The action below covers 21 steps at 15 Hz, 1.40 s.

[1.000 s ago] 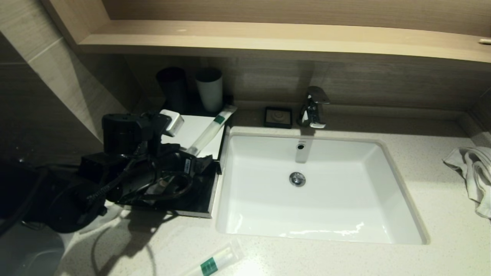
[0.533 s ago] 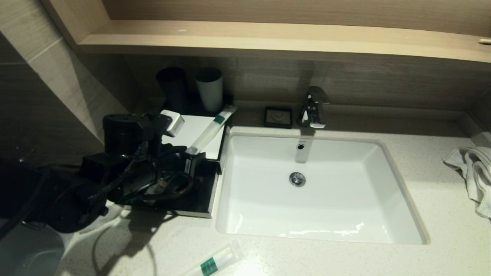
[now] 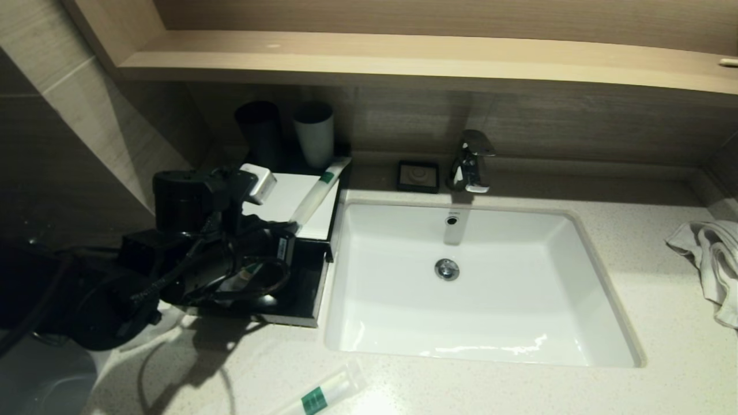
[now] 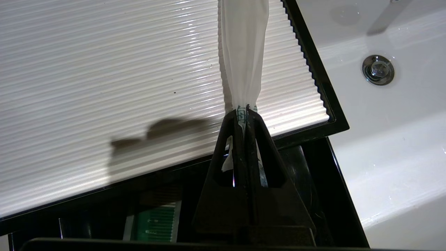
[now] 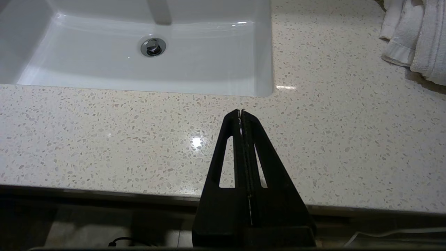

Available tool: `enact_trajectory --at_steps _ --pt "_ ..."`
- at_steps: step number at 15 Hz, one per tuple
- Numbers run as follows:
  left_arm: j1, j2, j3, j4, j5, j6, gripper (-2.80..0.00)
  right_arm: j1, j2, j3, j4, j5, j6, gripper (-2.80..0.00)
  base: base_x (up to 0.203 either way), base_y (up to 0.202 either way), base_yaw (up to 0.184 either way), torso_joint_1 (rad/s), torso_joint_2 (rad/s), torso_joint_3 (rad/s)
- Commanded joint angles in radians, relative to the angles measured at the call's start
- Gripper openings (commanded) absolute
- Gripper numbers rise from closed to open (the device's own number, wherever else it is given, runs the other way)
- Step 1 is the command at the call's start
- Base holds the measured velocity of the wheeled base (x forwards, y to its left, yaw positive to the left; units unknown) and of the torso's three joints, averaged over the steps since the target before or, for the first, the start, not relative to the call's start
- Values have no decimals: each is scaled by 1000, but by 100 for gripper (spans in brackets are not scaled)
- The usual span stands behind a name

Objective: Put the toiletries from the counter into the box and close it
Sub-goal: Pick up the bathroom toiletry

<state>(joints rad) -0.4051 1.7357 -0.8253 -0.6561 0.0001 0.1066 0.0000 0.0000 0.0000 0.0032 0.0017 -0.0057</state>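
Observation:
A long slim white toiletry tube (image 3: 316,195) with a green label lies across the white ribbed top of the black box (image 3: 283,193). My left gripper (image 3: 286,230) (image 4: 244,113) is shut on the near end of that tube (image 4: 244,52), above the pulled-out drawer (image 4: 334,195). A green-labelled packet (image 4: 156,223) lies inside the drawer. A second tube (image 3: 323,392) rests on the counter (image 3: 519,392) at the front edge. My right gripper (image 5: 241,112) is shut and empty over the front of the counter (image 5: 104,139).
The white basin (image 3: 478,282) sits right of the box, with a tap (image 3: 471,161) and a black soap dish (image 3: 418,176) behind it. Two cups (image 3: 314,134) stand behind the box. A white towel (image 3: 709,259) lies at the far right.
My left gripper has closed onto the near end of the tube, and the tube's far end has shifted a little to the left on the box top.

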Motion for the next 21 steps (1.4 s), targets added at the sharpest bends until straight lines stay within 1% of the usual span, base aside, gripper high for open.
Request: enact_trajectory --at_steps 1,12,16,19,21 --pt "0 -4 0 -2 1 1 -280 0 0 0 0 0 0 -280 0 0 0 0 0 0" --pt "2 -59 -11 -2 0 -10 -280 0 0 0 0 0 0 -280 0 0 0 0 0 0" --pt "5 -101 3 2 13 -11 -280 0 0 0 0 0 0 -280 0 0 0 0 0 0" --pt "23 -161 38 14 17 -11 -280 0 0 0 0 0 0 -280 0 0 0 0 0 0" --pt "43 -205 46 49 32 -12 -280 0 0 0 0 0 0 -280 0 0 0 0 0 0"
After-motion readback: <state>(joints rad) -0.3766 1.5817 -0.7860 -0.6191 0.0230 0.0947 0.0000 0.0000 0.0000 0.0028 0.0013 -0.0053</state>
